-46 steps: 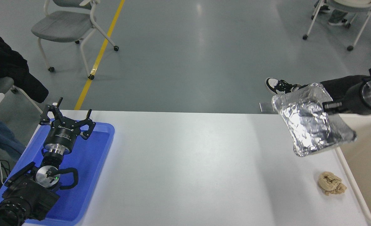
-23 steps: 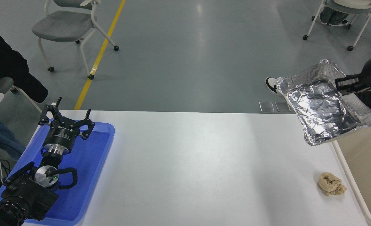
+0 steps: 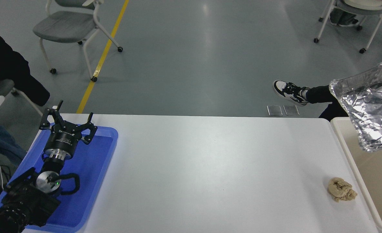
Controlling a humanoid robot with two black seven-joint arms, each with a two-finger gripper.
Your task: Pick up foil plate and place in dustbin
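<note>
No readable text anywhere. The left gripper (image 3: 68,125) has a small white marking across its black body, too small and blurred to make out. A green indicator light shows on the left arm's wrist (image 3: 50,180), with no characters beside it. No labels, brands or numbers can be read.

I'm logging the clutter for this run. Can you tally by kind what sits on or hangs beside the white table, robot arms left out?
Foil plate: 1
Paper wad: 1
Blue tray: 1
Dustbin: 1
Total: 4
</note>
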